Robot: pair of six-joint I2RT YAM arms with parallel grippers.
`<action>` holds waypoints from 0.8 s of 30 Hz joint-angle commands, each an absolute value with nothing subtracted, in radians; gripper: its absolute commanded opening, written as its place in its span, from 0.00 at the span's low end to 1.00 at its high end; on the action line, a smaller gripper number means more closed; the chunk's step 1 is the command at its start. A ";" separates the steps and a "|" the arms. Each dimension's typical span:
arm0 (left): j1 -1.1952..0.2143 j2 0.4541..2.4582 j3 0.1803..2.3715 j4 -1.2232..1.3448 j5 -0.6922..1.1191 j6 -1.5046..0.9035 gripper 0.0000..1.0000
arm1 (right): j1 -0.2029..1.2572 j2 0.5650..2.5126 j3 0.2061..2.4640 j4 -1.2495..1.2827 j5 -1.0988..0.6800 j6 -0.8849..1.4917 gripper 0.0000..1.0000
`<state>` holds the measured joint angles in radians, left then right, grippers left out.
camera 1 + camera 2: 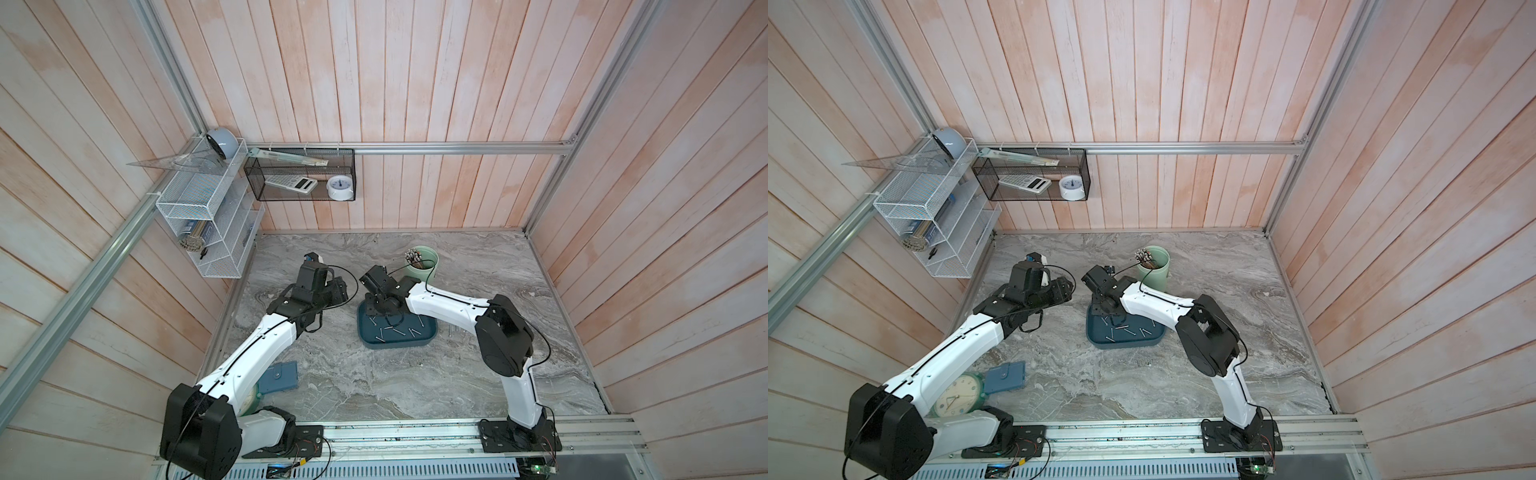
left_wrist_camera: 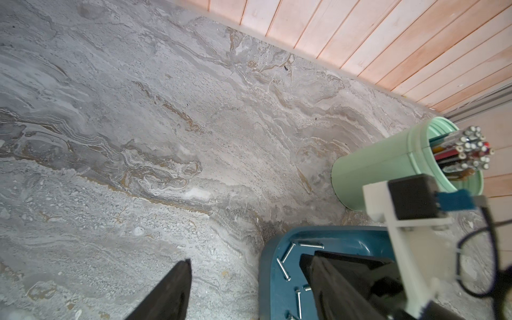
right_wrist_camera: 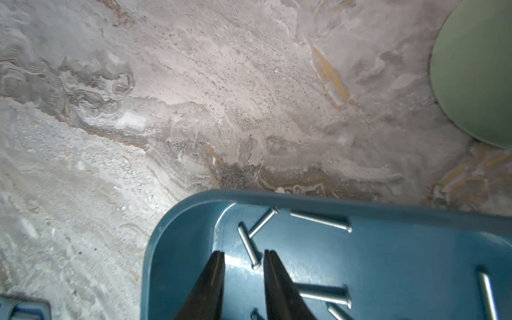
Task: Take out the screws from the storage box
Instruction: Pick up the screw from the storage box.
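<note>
Screws lie loose in the storage box, mid-table. Right gripper is in the box's corner, slightly parted, empty. Left gripper gapes beside the box, empty. Screws look light, stiff, slick; I'd pinch mid-shank.

Thin silver-grey screws are scattered, lying flat, across the floor of the shallow, dark teal storage box.

The grey marbled table carries a teal tray near its middle, a pale green cup standing just behind the tray, and, well apart at the front left, a flat blue case beside a green clock.
</note>
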<state>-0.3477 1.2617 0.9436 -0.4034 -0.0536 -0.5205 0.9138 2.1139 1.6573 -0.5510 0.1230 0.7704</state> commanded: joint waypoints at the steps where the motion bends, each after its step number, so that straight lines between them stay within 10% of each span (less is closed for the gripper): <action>1: -0.339 1.253 0.929 -0.387 -0.063 -0.532 0.74 | 0.915 2.166 1.701 -0.592 0.110 0.791 0.30; 24: -0.327 1.254 0.930 -0.387 -0.041 -0.545 0.74 | 0.914 2.285 1.720 -0.622 0.180 0.858 0.26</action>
<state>-0.3325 1.2621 0.9432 -0.4030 -0.0494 -0.5426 0.9138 2.2333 1.7088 -0.5838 0.1593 0.8459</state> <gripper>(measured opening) 0.736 0.265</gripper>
